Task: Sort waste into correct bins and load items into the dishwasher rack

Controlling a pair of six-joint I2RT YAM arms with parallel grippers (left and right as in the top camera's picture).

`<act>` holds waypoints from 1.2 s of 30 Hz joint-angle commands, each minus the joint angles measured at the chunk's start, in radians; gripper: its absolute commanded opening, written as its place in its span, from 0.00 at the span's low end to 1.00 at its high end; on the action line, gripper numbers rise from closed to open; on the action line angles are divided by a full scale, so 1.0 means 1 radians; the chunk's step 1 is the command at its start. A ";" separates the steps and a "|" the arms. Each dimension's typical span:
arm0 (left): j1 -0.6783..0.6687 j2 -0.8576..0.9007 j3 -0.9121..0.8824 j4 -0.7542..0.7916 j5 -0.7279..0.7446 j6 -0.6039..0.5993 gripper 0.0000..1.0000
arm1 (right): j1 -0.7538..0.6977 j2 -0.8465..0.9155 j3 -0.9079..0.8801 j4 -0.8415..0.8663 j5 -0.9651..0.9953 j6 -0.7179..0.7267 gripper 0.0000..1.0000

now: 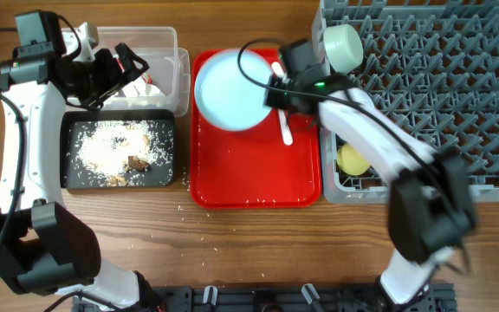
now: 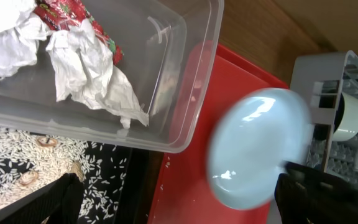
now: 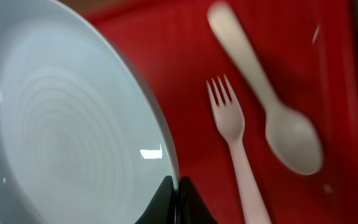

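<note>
Overhanging the red tray (image 3: 185,62), the plate (image 3: 61,137) is clamped by the right fingers (image 3: 163,208); left fingers (image 2: 48,199) are spread.

Left arm (image 1: 26,130) ran up the left side from its base and bent rightward at the top, the left gripper (image 1: 121,68) with fingers spread wide. Right arm (image 1: 379,143) stretched diagonally up-left from its base. Right gripper (image 3: 176,200) was pinched closed on the light blue plate (image 3: 67,124) at its rim.

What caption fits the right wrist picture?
Fingers pinch the light blue plate's rim over a red tray holding fork and spoon.
</note>
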 commanded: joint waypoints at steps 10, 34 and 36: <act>0.004 -0.005 0.007 0.002 0.001 0.006 1.00 | -0.310 -0.329 0.039 -0.047 1.154 -0.611 0.04; 0.004 -0.005 0.007 0.002 0.001 0.006 1.00 | -0.073 -0.174 0.018 0.036 -0.184 -0.238 0.96; 0.004 -0.005 0.007 0.002 0.001 0.006 1.00 | -0.027 -0.079 0.018 0.033 -0.084 -0.160 0.89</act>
